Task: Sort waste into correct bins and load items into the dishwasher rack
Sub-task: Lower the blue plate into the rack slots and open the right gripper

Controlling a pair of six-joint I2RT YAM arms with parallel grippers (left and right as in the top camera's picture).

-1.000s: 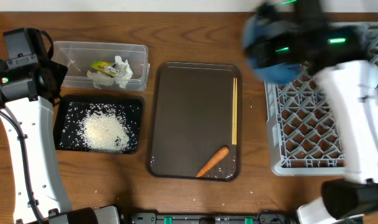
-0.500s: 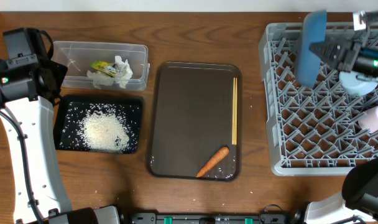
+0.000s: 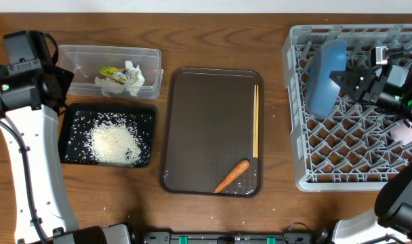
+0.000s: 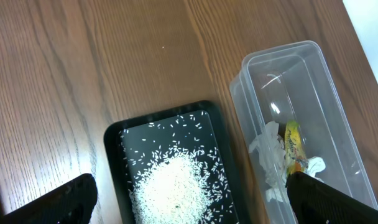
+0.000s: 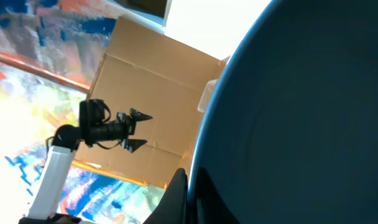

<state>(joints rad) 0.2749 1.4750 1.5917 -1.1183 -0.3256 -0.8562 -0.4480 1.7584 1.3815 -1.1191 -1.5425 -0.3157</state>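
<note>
The large blue dish (image 3: 326, 78) stands on edge among the pegs in the left half of the grey dishwasher rack (image 3: 314, 166). My right gripper (image 3: 343, 80) is shut on its rim. In the right wrist view the dish (image 5: 301, 112) fills the right half of the frame, with the right gripper (image 5: 190, 193) pinching its edge. My left gripper (image 4: 192, 202) hangs open over the black tray (image 4: 114, 155) of rice (image 4: 173, 186), next to the clear tub (image 4: 313, 81). White paper (image 3: 128, 80) and a yellow-green wrapper (image 3: 111, 72) lie in the tub. Chopsticks (image 3: 255, 122) and a carrot (image 3: 232, 176) rest on the brown tray (image 3: 206, 115).
A few rice grains (image 3: 101, 210) lie loose on the table near the front left. A pale rounded item (image 3: 404, 133) shows in the rack, partly under my right arm. My left arm (image 3: 26, 135) runs along the table's left edge.
My right arm has brought the blue dish down from high over the rack and set it on edge among the pegs. The left arm has not moved.
</note>
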